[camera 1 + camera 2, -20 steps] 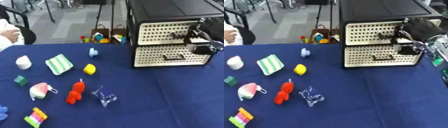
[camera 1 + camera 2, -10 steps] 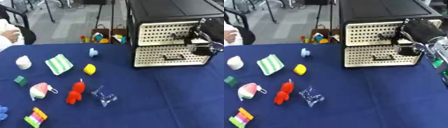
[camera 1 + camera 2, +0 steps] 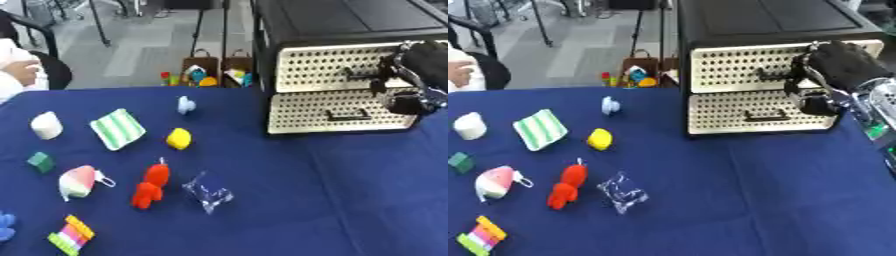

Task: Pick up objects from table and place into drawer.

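Right hand [image 3: 833, 75]: at upper drawer [image 3: 745, 67] handle, far right of table [image 3: 737, 200]; fingers curled, hold on handle not discernible. Objects untouched, left half. Risk: fingers slipping off; cabinet [image 3: 772, 30] dragged forward.

At the far right of our blue-clothed worktop [image 3: 332, 200] stands the black cabinet with two perforated cream drawers [image 3: 337, 95], stacked. Our right hand [image 3: 833, 75] sits before the upper one. Left lie a yellow block [image 3: 178, 138], striped pad [image 3: 117, 129], red figure [image 3: 150, 185], and clear crumpled bag [image 3: 208, 192].

Two drawers [image 3: 343, 111] in one cabinet [image 3: 346, 30]; ten small objects [image 3: 178, 138] on one table [image 3: 306, 200].
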Controlling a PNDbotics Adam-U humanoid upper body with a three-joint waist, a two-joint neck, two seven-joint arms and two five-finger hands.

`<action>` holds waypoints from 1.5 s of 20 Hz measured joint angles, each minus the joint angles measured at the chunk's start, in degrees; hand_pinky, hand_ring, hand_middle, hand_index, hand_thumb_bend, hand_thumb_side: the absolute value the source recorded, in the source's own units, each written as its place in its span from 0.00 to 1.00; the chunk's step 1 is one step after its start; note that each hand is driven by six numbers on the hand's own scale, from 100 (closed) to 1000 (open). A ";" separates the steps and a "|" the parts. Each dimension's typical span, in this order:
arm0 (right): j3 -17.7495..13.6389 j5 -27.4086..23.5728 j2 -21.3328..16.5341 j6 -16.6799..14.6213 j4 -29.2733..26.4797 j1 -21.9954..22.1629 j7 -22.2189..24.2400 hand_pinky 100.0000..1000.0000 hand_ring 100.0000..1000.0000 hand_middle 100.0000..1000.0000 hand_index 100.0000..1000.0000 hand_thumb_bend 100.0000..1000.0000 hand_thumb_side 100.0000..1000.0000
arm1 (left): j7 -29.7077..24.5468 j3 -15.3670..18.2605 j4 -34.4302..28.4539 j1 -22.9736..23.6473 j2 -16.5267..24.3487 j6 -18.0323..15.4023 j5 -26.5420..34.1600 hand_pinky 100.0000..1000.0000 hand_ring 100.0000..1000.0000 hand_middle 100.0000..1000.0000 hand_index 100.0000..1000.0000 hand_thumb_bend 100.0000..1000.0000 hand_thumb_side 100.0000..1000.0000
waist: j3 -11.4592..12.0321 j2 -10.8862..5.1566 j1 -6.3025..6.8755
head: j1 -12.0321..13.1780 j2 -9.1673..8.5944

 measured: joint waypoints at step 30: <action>-0.34 -2.10 -3.08 1.72 -8.67 5.62 1.54 0.00 0.00 0.00 0.33 0.06 0.07 | -0.14 0.01 0.00 -0.01 0.00 0.27 0.10 0.57 0.76 0.70 0.88 0.00 0.90 | -0.39 -0.07 -0.03 | 0.56 -0.26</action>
